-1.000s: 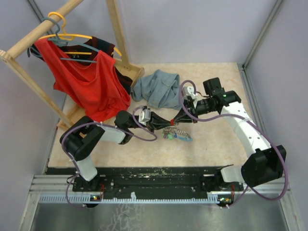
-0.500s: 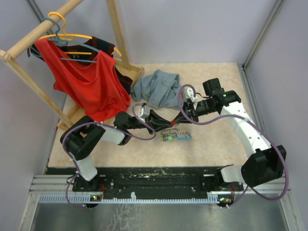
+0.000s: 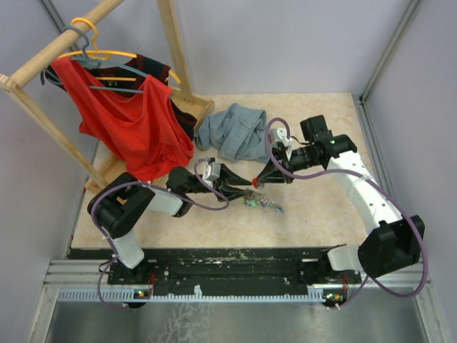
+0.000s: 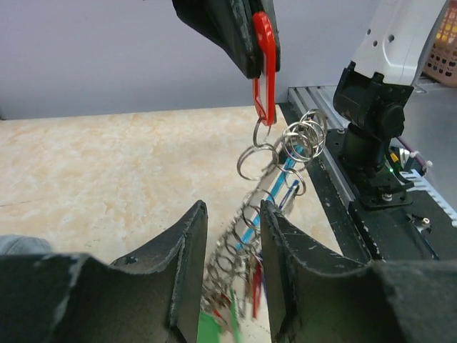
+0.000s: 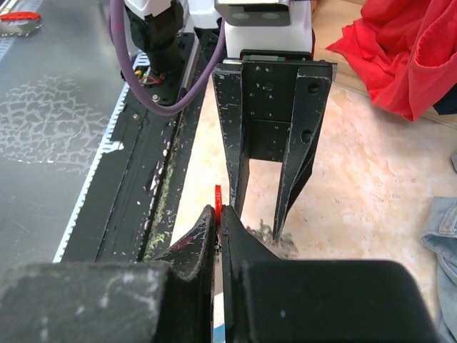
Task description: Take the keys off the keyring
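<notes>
R end effector (image 5: 218, 214) is clenched on the red key (image 4: 264, 64), holding it up over the worktop (image 3: 314, 221) approx mid-width, nearer the near edge. The keyring (image 4: 289, 150), silvery rings w/ a light-blue strand, hangs from that key and slopes down thru the L end effector (image 4: 232, 214). We see its fingers (image 4: 182, 264) spread apart, straddling the chain. Other keys (image 4: 218, 325), green and red heads, sit blurred at the chain's low end.

right gripper (image 5: 218, 216) — clamped on red key (image 5: 218, 194) | left gripper (image 5: 258, 223) — jaws apart
</notes>
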You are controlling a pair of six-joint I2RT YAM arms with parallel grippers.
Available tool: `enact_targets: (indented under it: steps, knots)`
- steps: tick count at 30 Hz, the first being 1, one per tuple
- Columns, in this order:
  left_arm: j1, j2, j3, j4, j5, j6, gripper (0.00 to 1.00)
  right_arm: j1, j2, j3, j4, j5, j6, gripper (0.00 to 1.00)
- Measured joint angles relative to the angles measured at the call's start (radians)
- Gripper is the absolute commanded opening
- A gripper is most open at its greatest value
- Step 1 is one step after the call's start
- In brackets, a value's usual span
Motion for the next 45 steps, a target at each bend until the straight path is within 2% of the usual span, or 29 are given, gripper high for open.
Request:
enact_targets:
  steps: [24, 45]
  knots:
    - [0.014, -0.043, -0.008, 0.000, 0.053, 0.077, 0.36, 0.000, 0.006, -0.013, 0.074, -0.014, 0.084, 0.00]
    - [0.025, -0.051, 0.005, 0.000, 0.047, 0.069, 0.37, 0.000, 0.006, -0.013, -0.010, 0.024, -0.022, 0.00]
